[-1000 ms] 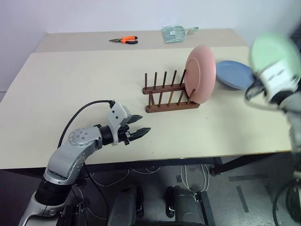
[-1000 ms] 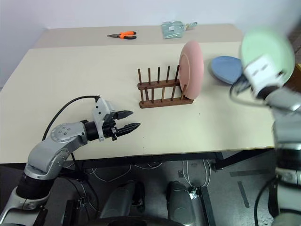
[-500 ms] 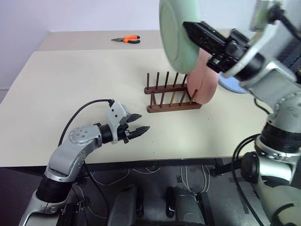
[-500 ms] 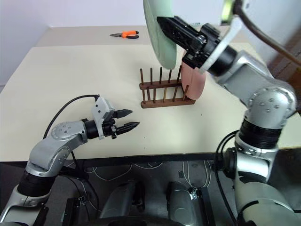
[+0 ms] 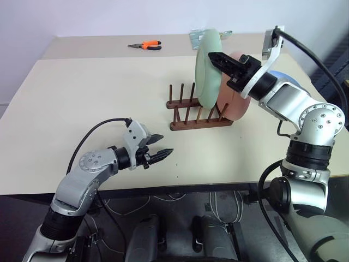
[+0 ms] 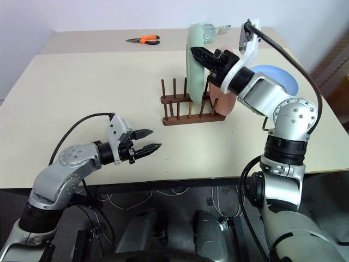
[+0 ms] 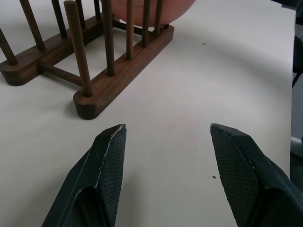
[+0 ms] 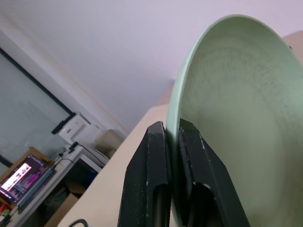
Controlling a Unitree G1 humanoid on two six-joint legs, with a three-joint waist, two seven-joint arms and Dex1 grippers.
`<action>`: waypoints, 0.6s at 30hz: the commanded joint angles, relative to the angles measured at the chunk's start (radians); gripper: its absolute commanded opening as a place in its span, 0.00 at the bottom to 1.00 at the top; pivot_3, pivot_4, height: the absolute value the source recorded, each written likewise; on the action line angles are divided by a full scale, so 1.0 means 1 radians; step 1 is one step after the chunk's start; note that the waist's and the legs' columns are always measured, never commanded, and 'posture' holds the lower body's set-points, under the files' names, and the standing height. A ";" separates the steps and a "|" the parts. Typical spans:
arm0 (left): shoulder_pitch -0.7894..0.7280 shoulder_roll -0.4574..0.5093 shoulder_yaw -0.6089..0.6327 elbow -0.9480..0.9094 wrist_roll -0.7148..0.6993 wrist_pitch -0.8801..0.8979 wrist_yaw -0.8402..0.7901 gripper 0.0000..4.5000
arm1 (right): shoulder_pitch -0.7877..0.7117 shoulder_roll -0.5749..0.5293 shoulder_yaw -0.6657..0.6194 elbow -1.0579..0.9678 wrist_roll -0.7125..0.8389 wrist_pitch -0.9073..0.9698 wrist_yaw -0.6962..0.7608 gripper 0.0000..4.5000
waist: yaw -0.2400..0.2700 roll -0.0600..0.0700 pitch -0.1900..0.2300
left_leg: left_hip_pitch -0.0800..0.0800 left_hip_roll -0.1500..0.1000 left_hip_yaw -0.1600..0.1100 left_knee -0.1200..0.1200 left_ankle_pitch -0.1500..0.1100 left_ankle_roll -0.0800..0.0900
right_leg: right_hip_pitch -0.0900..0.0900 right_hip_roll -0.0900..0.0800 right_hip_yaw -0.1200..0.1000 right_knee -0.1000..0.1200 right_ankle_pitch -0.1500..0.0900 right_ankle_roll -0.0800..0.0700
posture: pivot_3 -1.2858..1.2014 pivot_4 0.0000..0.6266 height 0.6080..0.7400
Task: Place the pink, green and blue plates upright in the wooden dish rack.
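We had the round pale green plate (image 5: 206,68) upright just above the small dark brown wooden peg rack (image 5: 197,113), beside the round pink plate (image 5: 235,103), our right gripper (image 5: 214,57) pinching its rim. Our left gripper (image 5: 161,146) hung open over the table (image 5: 82,93).

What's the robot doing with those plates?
It is putting plates upright in the wooden dish rack. The pink plate already stands at one end. The right gripper pinches the rim of the green plate and holds it upright just above the rack beside the pink one. The blue plate lies flat on the table behind. The left gripper hovers open, holding nothing.
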 commanded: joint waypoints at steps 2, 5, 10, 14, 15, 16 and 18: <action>-0.012 0.005 0.021 -0.030 -0.009 -0.004 -0.002 0.64 | -0.010 -0.052 0.058 -0.044 -0.144 -0.058 0.087 0.54 | 0.000 0.000 0.000 | 0.000 0.000 0.000 0.000 0.000 0.000 | 0.000 0.000 0.000 0.000 0.000 0.000 | 0.52 0.24 1.00; -0.013 0.006 0.023 -0.035 -0.015 0.000 -0.002 0.64 | 0.014 -0.186 0.204 -0.142 -0.412 -0.230 0.266 0.74 | 0.004 0.000 0.000 | -0.001 0.000 0.000 0.000 0.000 0.000 | -0.001 0.000 0.000 0.000 0.000 0.000 | 0.52 0.24 1.00; -0.004 0.013 0.029 -0.043 -0.022 0.003 -0.005 0.64 | 0.054 -0.387 0.170 -0.226 -0.601 -0.440 0.470 0.74 | 0.003 0.000 0.000 | -0.012 0.000 0.000 0.003 0.000 0.001 | -0.012 0.001 0.000 0.002 0.000 0.001 | 0.52 0.24 1.00; -0.004 0.014 0.026 -0.040 -0.020 0.001 -0.009 0.64 | 0.103 -0.474 0.032 -0.128 -0.605 -0.434 0.515 0.80 | 0.005 0.000 0.000 | -0.013 0.000 0.000 0.005 0.000 0.001 | -0.012 0.001 -0.001 0.002 0.001 0.002 | 0.52 0.24 1.00; -0.008 0.012 0.021 -0.037 -0.020 0.001 -0.011 0.64 | 0.148 -0.511 0.042 -0.085 -0.666 -0.463 0.541 0.89 | 0.007 -0.001 0.000 | -0.013 0.000 0.000 0.005 0.000 0.001 | -0.011 0.001 -0.001 0.002 0.001 0.002 | 0.52 0.24 1.00; -0.013 0.011 0.017 -0.033 -0.019 0.000 -0.015 0.64 | 0.193 -0.538 0.063 -0.050 -0.723 -0.498 0.569 0.93 | 0.011 -0.002 -0.001 | -0.012 0.000 0.000 0.006 0.000 0.001 | -0.011 0.001 -0.001 0.002 0.001 0.002 | 0.52 0.24 1.00; -0.026 0.008 0.010 -0.023 -0.017 -0.003 -0.021 0.64 | 0.253 -0.559 0.136 0.029 -0.831 -0.583 0.607 1.00 | 0.017 -0.005 -0.003 | -0.012 0.000 0.000 0.006 0.000 0.001 | -0.010 0.001 -0.001 0.001 0.001 0.002 | 0.52 0.24 1.00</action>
